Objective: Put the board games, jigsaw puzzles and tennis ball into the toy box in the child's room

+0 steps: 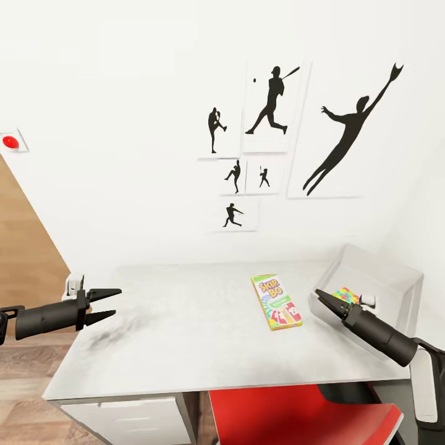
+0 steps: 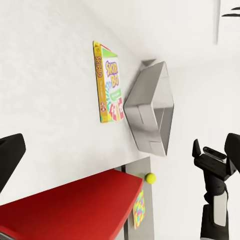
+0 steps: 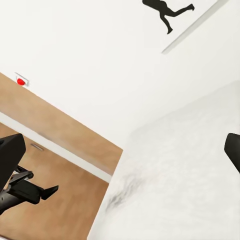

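The SKIP BO board game (image 1: 277, 301) lies flat on the table (image 1: 185, 334), right of middle. At the table's right end stands the pale toy box (image 1: 395, 278). Against its near wall a patch of jigsaw puzzle (image 1: 346, 295) shows just behind my right gripper (image 1: 320, 294), whose fingers (image 3: 10, 155) stand wide apart and empty. My left gripper (image 1: 106, 305) hangs open over the table's left edge, holding nothing. In the left wrist view the toy box (image 2: 150, 107) looks empty. A tennis ball (image 2: 150, 177) and a jigsaw puzzle (image 2: 139, 209) show past the table's front corner; what they rest on I cannot tell.
A red chair (image 1: 303, 414) is tucked under the table's front edge, with white drawers (image 1: 123, 420) to its left. A white wall with baseball silhouettes (image 1: 272, 105) backs the table. Wood floor (image 1: 25, 371) lies to the left.
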You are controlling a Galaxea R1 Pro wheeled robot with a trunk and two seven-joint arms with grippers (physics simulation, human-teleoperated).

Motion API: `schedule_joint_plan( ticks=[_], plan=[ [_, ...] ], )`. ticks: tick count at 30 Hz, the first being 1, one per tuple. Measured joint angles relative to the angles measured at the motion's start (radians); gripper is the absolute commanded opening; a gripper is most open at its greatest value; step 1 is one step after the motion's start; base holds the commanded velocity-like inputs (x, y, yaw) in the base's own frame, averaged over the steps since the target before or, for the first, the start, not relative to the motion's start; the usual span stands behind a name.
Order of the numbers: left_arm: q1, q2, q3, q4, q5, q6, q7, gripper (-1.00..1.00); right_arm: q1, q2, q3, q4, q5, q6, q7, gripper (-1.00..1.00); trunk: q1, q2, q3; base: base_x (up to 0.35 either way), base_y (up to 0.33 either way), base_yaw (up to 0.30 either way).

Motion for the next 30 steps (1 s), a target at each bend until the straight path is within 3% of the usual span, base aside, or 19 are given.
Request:
schedule_joint_plan(
  ticks=[9, 15, 19, 25, 29, 30],
  plan=[
    [0.0, -0.001, -0.001, 0.0, 0.0, 0.0, 0.001, 1.0, 0.0, 0.003, 0.002, 0.0, 0.004, -0.002, -0.001, 1.0, 0.0, 0.0, 0.0, 0.0, 0.0, 0.0],
    [0.0, -0.003, -0.003, 0.0, 0.0, 0.0, 0.001, 1.0, 0.0, 0.006, 0.008, -0.001, 0.005, -0.001, -0.036, 1.0, 0.0, 0.0, 0.0, 0.0, 0.0, 0.0],
    [0.0, -0.004, -0.004, 0.0, 0.0, 0.0, 0.002, 1.0, 0.001, 0.009, 0.029, -0.001, 0.0, 0.01, -0.128, 1.0, 0.0, 0.0, 0.0, 0.0, 0.0, 0.0],
    [0.0, -0.007, -0.005, 0.0, 0.0, 0.0, 0.002, 1.0, -0.02, 0.01, 0.098, 0.005, -0.012, 0.035, -0.286, 1.0, 0.0, 0.0, 0.0, 0.0, 0.0, 0.0],
    [0.0, -0.008, -0.006, -0.001, 0.0, 0.0, 0.002, 1.0, -0.113, 0.018, 0.166, 0.023, -0.018, 0.054, -0.429, 1.0, 0.0, 0.0, 0.0, 0.0, 0.0, 0.0],
    [0.0, -0.009, -0.006, -0.001, 0.0, 0.0, 0.001, 1.0, -0.161, 0.027, 0.19, 0.045, -0.022, 0.058, -0.486, 1.0, 0.0, 0.0, 0.0, 0.0, 0.0, 0.0]
  ],
)
